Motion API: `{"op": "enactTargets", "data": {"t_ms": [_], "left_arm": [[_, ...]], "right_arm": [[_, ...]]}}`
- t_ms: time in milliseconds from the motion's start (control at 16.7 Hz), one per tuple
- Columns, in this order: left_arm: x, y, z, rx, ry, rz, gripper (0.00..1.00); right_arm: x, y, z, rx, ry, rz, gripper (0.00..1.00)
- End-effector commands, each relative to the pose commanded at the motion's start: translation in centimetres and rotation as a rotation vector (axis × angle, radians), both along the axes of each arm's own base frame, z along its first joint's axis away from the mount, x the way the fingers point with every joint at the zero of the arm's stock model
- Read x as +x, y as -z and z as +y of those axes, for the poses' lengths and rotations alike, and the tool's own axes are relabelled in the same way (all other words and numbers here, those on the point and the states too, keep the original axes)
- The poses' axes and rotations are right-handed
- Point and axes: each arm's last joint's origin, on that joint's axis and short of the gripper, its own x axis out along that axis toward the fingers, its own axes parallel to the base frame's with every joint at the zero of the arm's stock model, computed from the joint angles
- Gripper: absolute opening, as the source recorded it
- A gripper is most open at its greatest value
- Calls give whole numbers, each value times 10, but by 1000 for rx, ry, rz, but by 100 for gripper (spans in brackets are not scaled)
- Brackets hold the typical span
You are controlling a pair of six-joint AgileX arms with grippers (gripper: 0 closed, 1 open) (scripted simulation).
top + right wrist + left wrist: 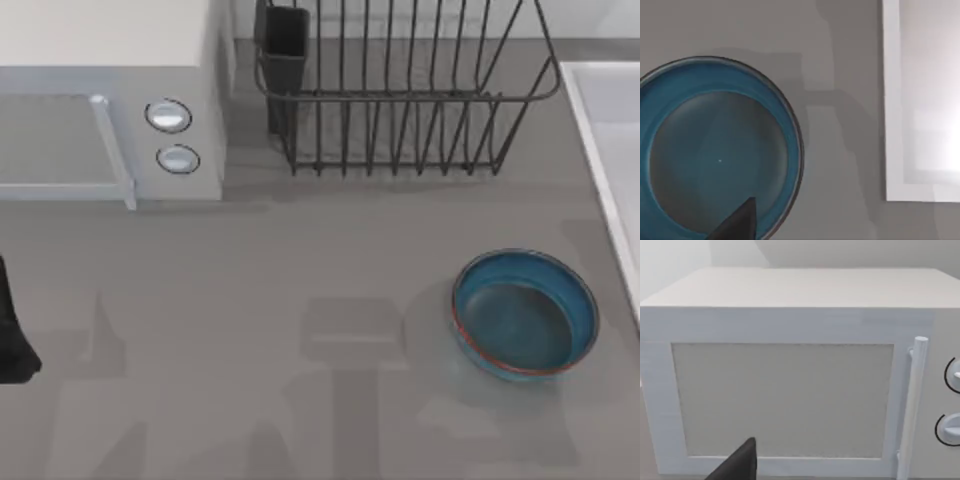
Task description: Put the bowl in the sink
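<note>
The blue bowl (525, 313) with its reddish-brown rim sits upright on the grey counter at the right, a short way left of the sink (612, 150), whose pale raised rim runs along the right edge. In the right wrist view the bowl (715, 155) lies directly below the camera with the sink's rim (891, 100) beside it. A dark part of my right gripper (737, 222) hangs over the bowl's inside, apart from it. My left gripper (737, 465) is parked facing the microwave, and the left arm (12, 340) is a dark shape at the counter's left edge.
A white microwave (110, 110) with two knobs (172, 135) and a bar handle stands at the back left. A dark wire dish rack (400, 90) with a cutlery cup stands at the back middle. Bare grey counter stretches between the microwave and the bowl.
</note>
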Motion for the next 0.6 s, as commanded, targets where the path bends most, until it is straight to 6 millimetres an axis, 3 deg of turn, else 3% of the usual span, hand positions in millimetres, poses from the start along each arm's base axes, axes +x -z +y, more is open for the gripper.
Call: {"op": "enactTargets", "data": {"t_ms": [360,600], "left_arm": [[0,0,0,0,0,0,100],[0,0,0,0,0,0,100]], "right_arm": [[73,9,32,-50,-2,411,100],[100,20,47,-77,0,547,100]]}}
